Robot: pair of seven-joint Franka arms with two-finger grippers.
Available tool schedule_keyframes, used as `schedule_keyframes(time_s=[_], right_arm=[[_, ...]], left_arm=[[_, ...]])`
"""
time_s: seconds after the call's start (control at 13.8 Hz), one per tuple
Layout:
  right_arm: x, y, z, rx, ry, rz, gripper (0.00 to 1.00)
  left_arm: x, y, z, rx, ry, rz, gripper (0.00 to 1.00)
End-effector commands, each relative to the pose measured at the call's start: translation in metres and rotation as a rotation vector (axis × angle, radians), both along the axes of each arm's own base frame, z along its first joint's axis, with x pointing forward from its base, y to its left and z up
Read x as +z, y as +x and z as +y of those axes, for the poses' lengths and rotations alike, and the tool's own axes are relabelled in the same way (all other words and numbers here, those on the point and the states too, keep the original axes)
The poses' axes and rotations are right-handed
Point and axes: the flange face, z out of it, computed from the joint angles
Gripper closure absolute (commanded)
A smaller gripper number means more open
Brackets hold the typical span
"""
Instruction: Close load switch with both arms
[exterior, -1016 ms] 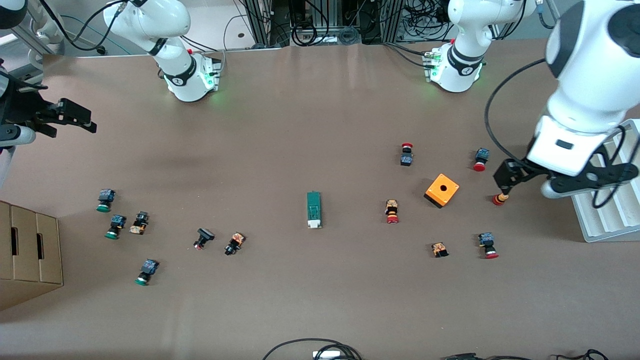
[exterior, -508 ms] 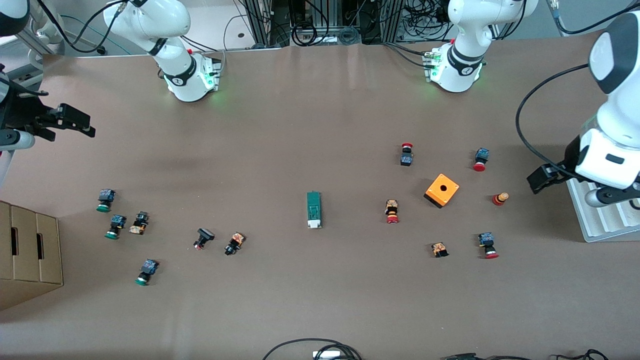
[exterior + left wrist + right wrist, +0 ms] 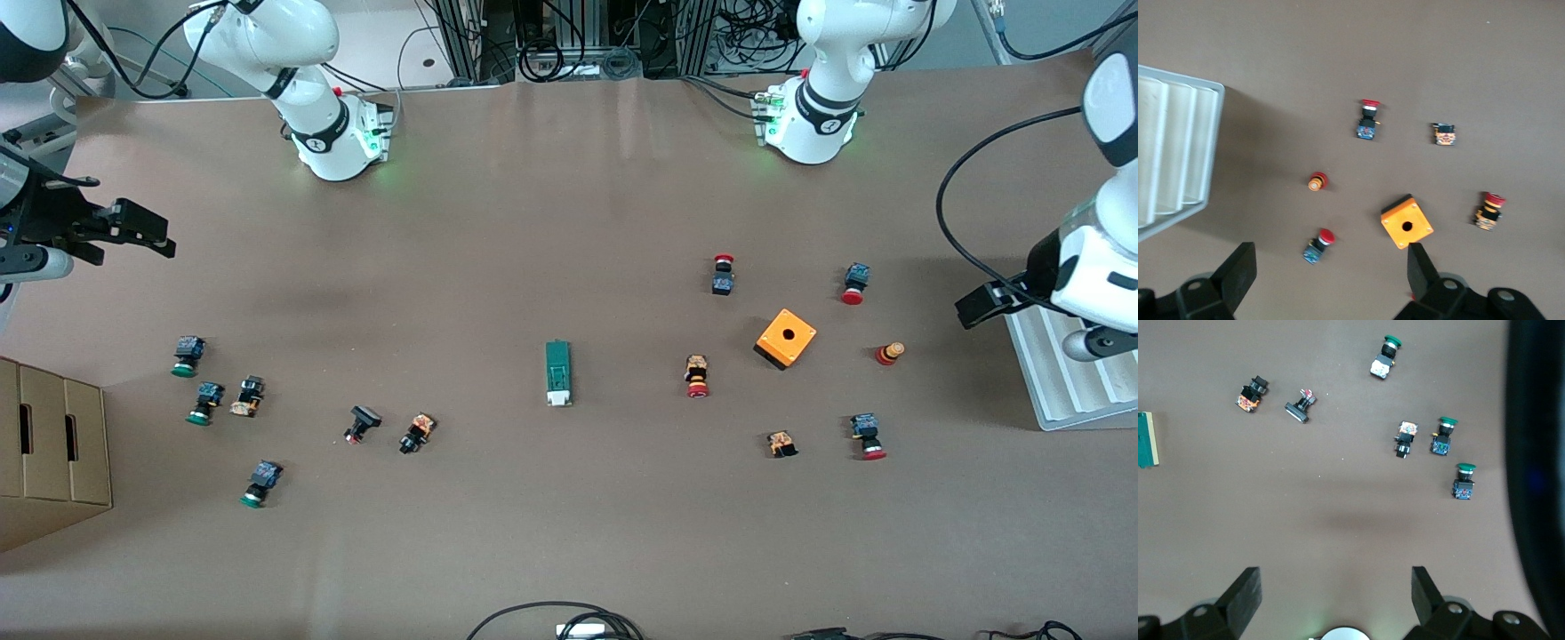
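The slim green load switch with a white end block (image 3: 557,373) lies mid-table, well apart from both hands. The left hand (image 3: 985,304) hangs released beside the white ribbed tray (image 3: 1058,391); the right hand (image 3: 133,227) hangs released over its table end.

Load switch (image 3: 1147,440) cut by right wrist view's edge, only part of its width is cut off. White ridged tray (image 3: 1067,373) runs off front view's edge; cardboard box (image 3: 49,444) too. Left gripper (image 3: 982,304) partly hidden by its own arm. Push-button markings too small to read.
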Motion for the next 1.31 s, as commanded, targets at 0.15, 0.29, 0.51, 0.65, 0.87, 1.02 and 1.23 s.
schedule_keyframes(time_s=[0.15, 0.29, 0.51, 0.65, 0.87, 1.02, 1.23], right_arm=[[0.003, 0.022, 0.000, 0.005, -0.030, -0.012, 0.00], [0.003, 0.023, 0.000, 0.005, -0.030, -0.014, 0.00], [0.003, 0.023, 0.001, 0.007, -0.035, -0.013, 0.00], [0.004, 0.022, 0.003, 0.008, -0.034, -0.013, 0.00], [0.004, 0.022, 0.002, 0.010, -0.037, -0.013, 0.00], [0.004, 0.022, 0.002, 0.013, -0.038, -0.015, 0.00], [0.004, 0.022, 0.002, 0.013, -0.038, -0.017, 0.00]], left_arm=[[0.009, -0.001, 0.023, -0.005, -0.045, 0.002, 0.00], [0.035, -0.015, 0.025, -0.030, -0.044, 0.012, 0.00], [0.063, -0.025, 0.049, -0.029, -0.088, 0.036, 0.00], [0.067, -0.027, 0.043, -0.038, -0.094, 0.030, 0.00], [0.067, -0.028, 0.042, -0.034, -0.087, 0.030, 0.00], [0.065, -0.028, 0.044, -0.032, -0.086, 0.035, 0.00], [0.064, -0.027, 0.046, -0.031, -0.087, 0.030, 0.00]])
